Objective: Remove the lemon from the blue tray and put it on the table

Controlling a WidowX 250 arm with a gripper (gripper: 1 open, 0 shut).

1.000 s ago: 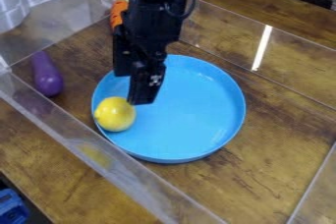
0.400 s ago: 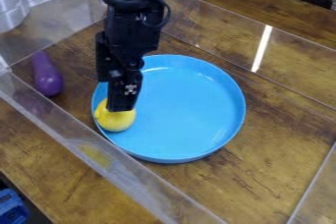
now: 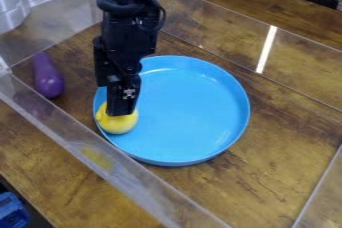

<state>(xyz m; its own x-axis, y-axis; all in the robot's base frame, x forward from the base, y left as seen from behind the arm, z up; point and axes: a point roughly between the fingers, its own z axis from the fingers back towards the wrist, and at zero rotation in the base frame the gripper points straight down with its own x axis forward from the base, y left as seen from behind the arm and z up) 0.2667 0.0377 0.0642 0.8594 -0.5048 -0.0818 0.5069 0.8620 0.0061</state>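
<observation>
The gripper [image 3: 118, 110] has apparently moved over the lemon [image 3: 118, 123].

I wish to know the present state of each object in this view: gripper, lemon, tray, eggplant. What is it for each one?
Gripper: open, low at the lemon, partly covering it from view.
Lemon: inside the blue tray, near its rim.
Blue tray: on the table, holding the lemon.
Eggplant: lying on the table, outside the tray.
</observation>
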